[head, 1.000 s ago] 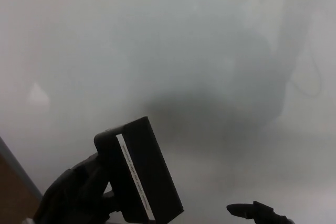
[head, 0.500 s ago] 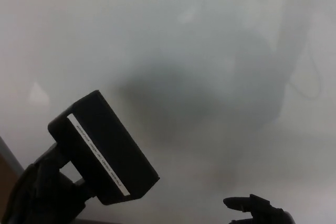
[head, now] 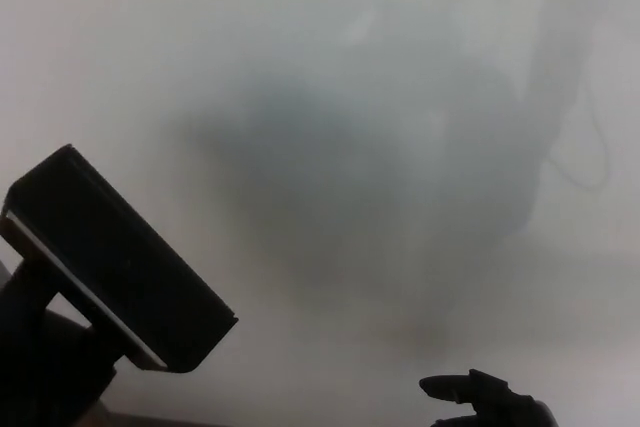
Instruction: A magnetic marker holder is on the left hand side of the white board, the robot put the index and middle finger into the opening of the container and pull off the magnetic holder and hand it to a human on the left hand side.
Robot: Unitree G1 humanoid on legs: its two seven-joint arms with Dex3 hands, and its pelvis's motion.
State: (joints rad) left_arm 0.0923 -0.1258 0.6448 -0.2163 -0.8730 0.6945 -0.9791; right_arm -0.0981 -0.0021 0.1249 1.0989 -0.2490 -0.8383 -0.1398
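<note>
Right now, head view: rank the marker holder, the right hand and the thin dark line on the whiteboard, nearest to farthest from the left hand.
1. marker holder, lower left, held by the left hand.
2. right hand, bottom right.
3. thin dark line, far right.

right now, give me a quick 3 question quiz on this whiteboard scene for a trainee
1. True or false: the black marker holder is held up by the left hand.
2. Multiple choice: where does the right hand show in the head view? A) top left B) bottom right C) centre
3. Fill in: the pale surface behind the holder is the ____.

Key
1. True: the holder sits on the left hand at the lower left, tilted.
2. B: only part of it shows at the bottom edge, holding nothing visible.
3. Whiteboard.
</note>
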